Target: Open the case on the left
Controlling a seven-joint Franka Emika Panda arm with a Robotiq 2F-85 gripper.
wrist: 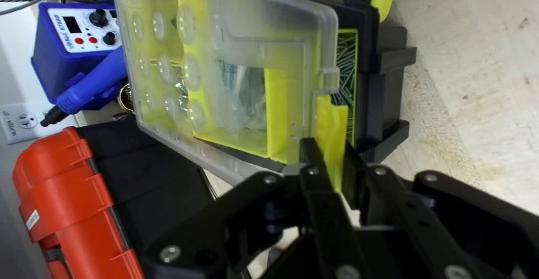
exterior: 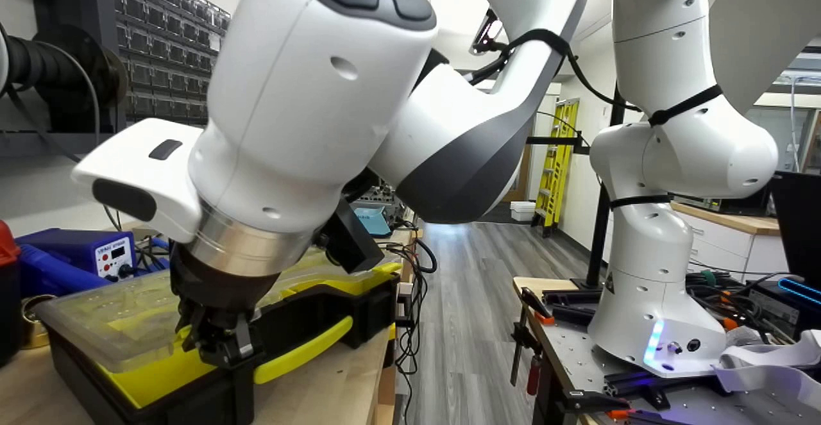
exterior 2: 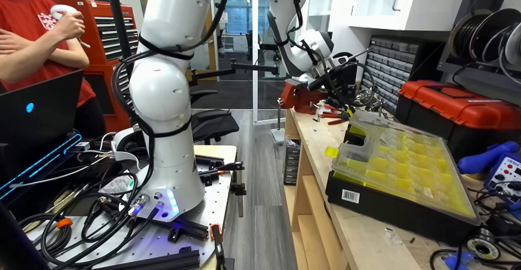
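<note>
While the case (exterior 2: 390, 209) lies ahead of my fingers (wrist: 313, 160), its clear lid (wrist: 278, 28) seemingly lifted slightly, I have them nearly closed, pinching the yellow latch (wrist: 332, 129); too steep a tug could slide it free, dropping the lid over the fasteners (wrist: 347, 58) just past the fingers.

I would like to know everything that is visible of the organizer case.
The organizer case lies flat on the wooden bench: black, seemingly plastic body, clear lid, yellow bins, yellow handle, and a barcode label on its side. The lid is lifted along the handle edge, with screw-like pieces showing past it. The gripper grips a yellow latch.
</note>
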